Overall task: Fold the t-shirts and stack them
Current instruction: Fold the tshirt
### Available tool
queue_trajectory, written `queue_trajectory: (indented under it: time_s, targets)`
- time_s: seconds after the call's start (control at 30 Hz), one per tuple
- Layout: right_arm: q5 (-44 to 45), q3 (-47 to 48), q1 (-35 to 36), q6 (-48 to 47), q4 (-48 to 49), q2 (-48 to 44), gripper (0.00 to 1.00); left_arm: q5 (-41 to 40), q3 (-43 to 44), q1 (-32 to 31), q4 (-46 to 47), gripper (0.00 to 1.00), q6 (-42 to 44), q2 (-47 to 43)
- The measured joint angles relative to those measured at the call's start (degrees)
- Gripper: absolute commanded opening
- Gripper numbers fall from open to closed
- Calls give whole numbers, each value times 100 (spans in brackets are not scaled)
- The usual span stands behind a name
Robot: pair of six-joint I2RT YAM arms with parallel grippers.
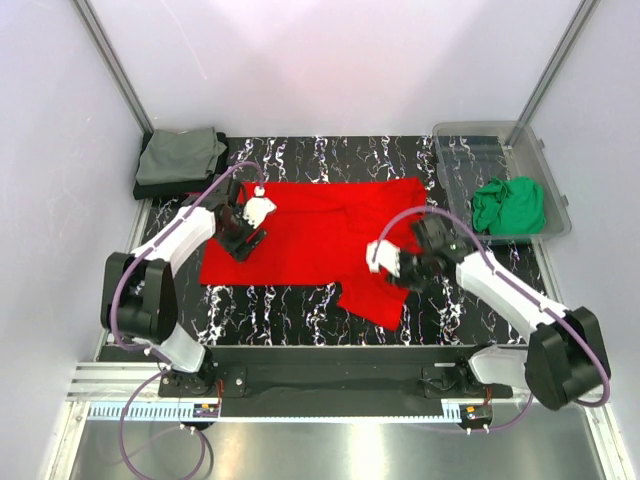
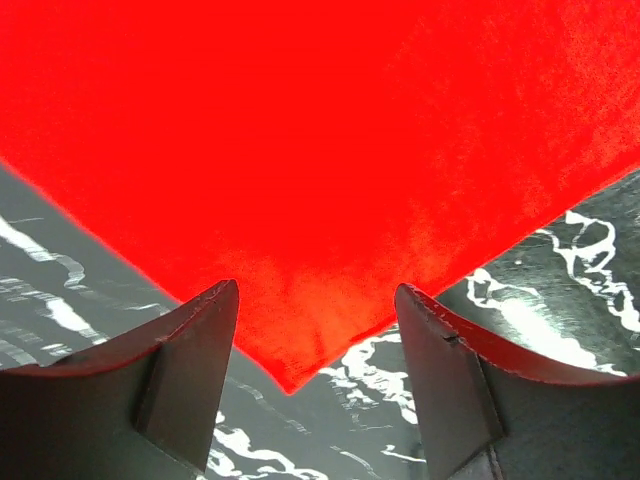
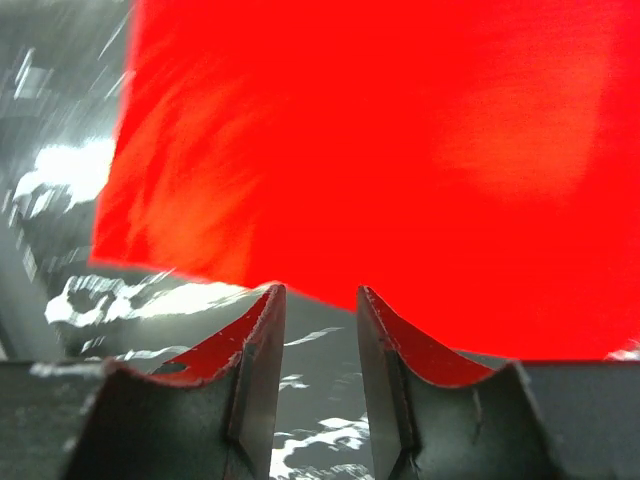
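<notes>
Cloth like the red t-shirt [image 1: 320,235] is light, limp and apt to slide, so I judge it best pinched at a corner or hem, catching every layer. It lies spread flat on the worktop [image 1: 300,305]. My left pincer [image 2: 315,300] stands wide apart astride a corner at its left edge, gripping nothing. My right pincer [image 3: 318,295], at its near-right edge, is narrowly parted over the cloth, holding nothing. Right of the red shirt, the green t-shirt [image 1: 510,205] lies crumpled in a clear bin [image 1: 478,126]. Beyond its far-left corner, the grey-olive t-shirt [image 1: 180,155] rests on the dark t-shirt [image 1: 150,188].
</notes>
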Motion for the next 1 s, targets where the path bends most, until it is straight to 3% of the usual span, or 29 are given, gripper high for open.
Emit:
queue_trajectory:
  time_s: [0.07,0.3,0.6,1.0]
  targets:
    - [-146,-732,2,-656,76,-256,42,92,46,20,-105,70,-155,234]
    - [-544,-1882,13,-2302,131,-1036,42,470,457,162,-306,69,-763,1019]
    - [-1145,-1862,101,-2938,105,-1025,41,361,457,339,-293,65,-970,1021]
    - [-1515,-1578,269,-3449,-831,-649,45,232,459,586,-275,64,-973,1047]
